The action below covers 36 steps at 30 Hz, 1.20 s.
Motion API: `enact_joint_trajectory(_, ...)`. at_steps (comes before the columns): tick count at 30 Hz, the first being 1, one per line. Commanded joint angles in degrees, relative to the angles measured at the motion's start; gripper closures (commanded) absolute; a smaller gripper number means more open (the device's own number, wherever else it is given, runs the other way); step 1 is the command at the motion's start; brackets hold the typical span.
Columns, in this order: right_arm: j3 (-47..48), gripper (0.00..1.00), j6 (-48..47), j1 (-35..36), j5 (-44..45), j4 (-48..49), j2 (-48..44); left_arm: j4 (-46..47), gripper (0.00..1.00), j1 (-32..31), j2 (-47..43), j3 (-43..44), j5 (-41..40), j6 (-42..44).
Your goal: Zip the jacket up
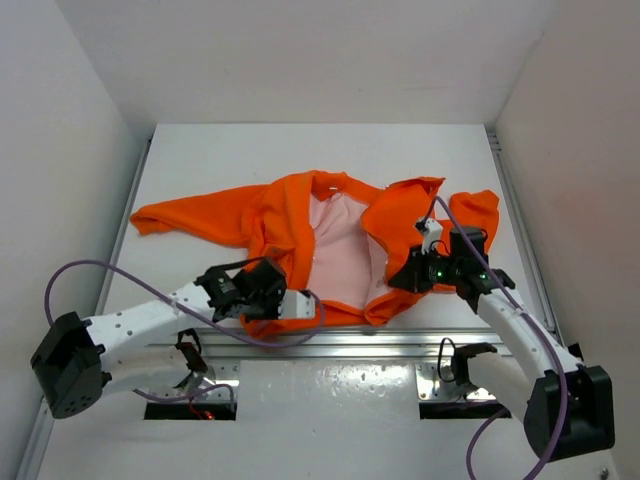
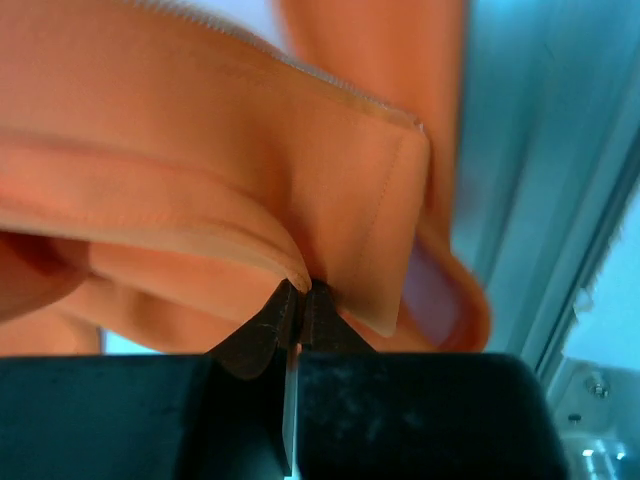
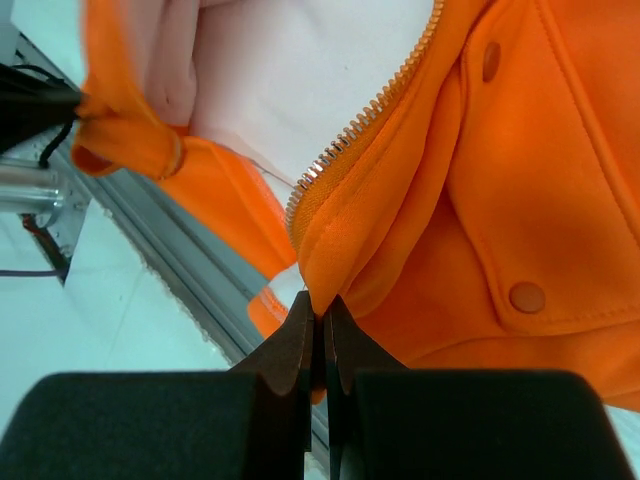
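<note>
1. My left gripper (image 2: 297, 290) is pinching shut on the bottom hem of the jacket (image 1: 270, 215), with only a fold of orange cloth between its fingers. Just above the tips the corner of that front panel is hanging, and the zipper teeth (image 2: 330, 85) are running along its upper edge.
2. My right gripper (image 3: 318, 300) is clamping closed on the hem of the other front panel in the same way. Directly above its tips the zipper end (image 3: 300, 190) is showing, and the metal teeth are climbing away from it. Off to one side a snap button (image 3: 527, 297) is sitting on a pocket flap.
3. Further out, the jacket is lying open on the table (image 1: 330, 150). Its collar is on the far side from both grippers, and the pale lining (image 1: 335, 250) is showing in the gap between them. One sleeve is stretching well out beyond the left gripper, and the other is bunching up behind the right one.
4. I am reading this as the alignment step. I am holding both bottom corners, but the two zipper halves are apart and nothing is joined yet.
5. Next I am planning to bring the grippers toward each other until the two zipper ends meet, keeping the hems level and the cloth taut. I am not seeing a slider or pull tab in any view, so I am expecting to locate it first. Both grips are on cloth below the teeth, so I am probably going to need a regrasp before anything can engage.
</note>
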Motion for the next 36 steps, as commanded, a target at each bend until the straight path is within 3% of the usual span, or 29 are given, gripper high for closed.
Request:
enact_joint_trajectory(1, 2.7, 1.0, -0.3, 0.1, -3.22, 2.09, 0.3, 2.85, 0.94, -4.53, 1.73, -2.21, -3.34, 4.35)
enact_joint_trajectory(6, 3.4, 1.0, -1.18, 0.01, -3.48, 0.07, -0.49, 7.34, 0.9, -5.87, 7.63, -2.22, -8.53, 8.74)
enact_joint_trajectory(16, 3.67, 1.0, -2.59, 0.19, -3.66, -2.49, -3.04, 11.74, 0.9, 5.11, 1.66, -3.63, -13.99, 21.29)
enact_joint_trajectory(19, 3.67, 1.0, -2.24, 0.1, -3.84, -2.49, -2.86, 12.27, 0.85, 8.71, 1.66, -4.15, -14.69, 22.72)
enact_joint_trajectory(21, 3.58, 1.0, -2.06, 0.01, -4.01, -1.96, -2.86, 11.57, 0.74, 9.86, 1.66, -3.63, -14.69, 22.2)
enact_joint_trajectory(22, 3.58, 1.0, -2.06, -0.16, -3.93, -1.96, -2.86, 10.17, 0.59, 10.56, 1.13, -2.93, -13.04, 21.06)
enact_joint_trajectory(25, 3.67, 1.0, -2.33, -0.07, -4.01, -1.96, -2.86, 2.88, 0.41, 10.57, 1.13, 1.28, -4.52, 17.9)
enact_joint_trajectory(30, 3.67, 1.0, -2.41, -0.42, -3.84, -2.66, -3.56, -4.59, 0.39, 11.79, 3.14, 10.24, 9.62, 5.69)
enact_joint_trajectory(36, 3.58, 1.0, -2.59, 0.19, -3.92, -3.72, -4.27, -6.97, 0.36, 14.43, 4.99, 16.22, 16.93, -6.36)
